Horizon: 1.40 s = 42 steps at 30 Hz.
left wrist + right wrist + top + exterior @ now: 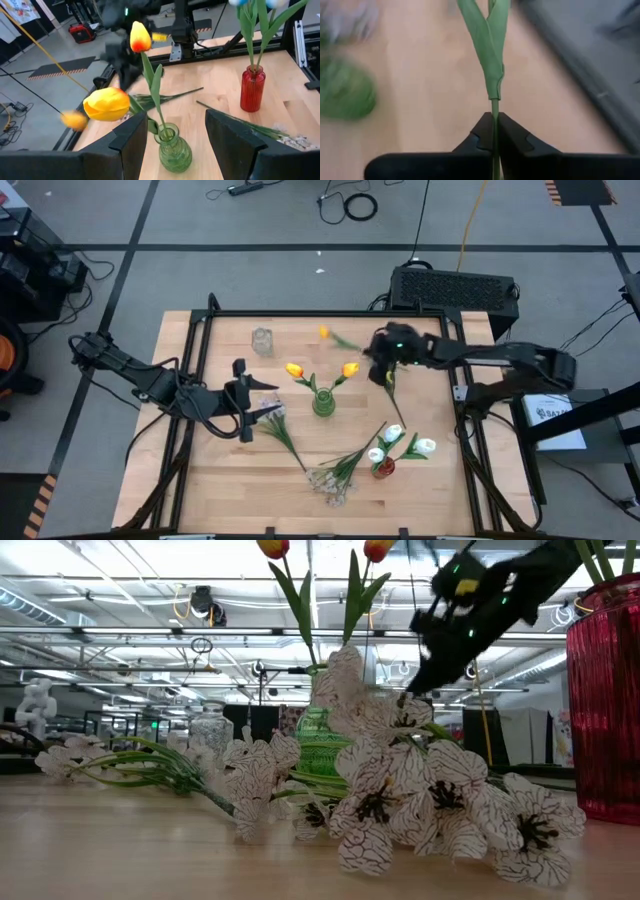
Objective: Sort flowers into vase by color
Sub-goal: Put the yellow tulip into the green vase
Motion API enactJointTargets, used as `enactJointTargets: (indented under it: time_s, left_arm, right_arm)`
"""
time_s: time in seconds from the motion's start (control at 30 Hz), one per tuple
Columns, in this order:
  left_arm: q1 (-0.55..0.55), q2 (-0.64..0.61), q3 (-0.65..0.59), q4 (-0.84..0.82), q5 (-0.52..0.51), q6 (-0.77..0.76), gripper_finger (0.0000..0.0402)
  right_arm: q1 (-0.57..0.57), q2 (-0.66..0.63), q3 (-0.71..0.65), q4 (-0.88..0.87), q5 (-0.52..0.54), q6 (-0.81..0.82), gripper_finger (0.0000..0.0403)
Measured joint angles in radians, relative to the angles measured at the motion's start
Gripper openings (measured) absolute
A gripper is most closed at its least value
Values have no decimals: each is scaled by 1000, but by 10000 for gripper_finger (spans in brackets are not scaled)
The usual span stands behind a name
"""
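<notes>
High view: the right end effector (385,372) was clamped on an orange-yellow artificial tulip's green stem (493,120) beside the green ribbed glass vase (323,402). The left end effector (243,412) waited, fingers apart. Risk: the thin stem could slip and miss the narrow neck.

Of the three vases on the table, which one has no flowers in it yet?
The clear glass vase at the table's far side. The green vase in the middle holds orange-yellow tulips, and the red vase holds white tulips.

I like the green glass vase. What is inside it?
Two orange-yellow tulips on green stems stand inside the ribbed green glass vase. Whether it holds water, and how the stem ends sit inside, cannot be seen.
</notes>
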Motion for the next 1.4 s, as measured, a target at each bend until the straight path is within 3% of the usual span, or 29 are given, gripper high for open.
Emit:
enactJointTargets:
  time_s: [0.13,0.23,0.33,0.47,0.63,0.8,1.2,1.4]
  left_arm:
    - [0,0,0,29,-8,-1,207]
    - [0,0,0,53,-7,-5,207]
    - [0,1,0,74,-7,-6,207]
    - [0,10,0,74,-6,-19,207]
    - [0,30,0,110,-4,-33,207]
    - [1,60,0,188,2,-18,207]
    - [65,204,0,526,3,154,207]
    - [108,215,0,690,11,182,207]
  right_arm:
    - [-1,-158,0,43,116,37,3]
    - [-1,-268,0,112,113,47,3]
    - [0,-357,0,188,92,52,3]
    - [0,-429,0,306,-36,97,2]
    - [38,-424,0,453,-222,152,2]
    - [100,-386,0,605,-309,161,2]
    - [222,-286,0,835,-311,129,2]
    - [260,-253,-1,887,-307,129,2]
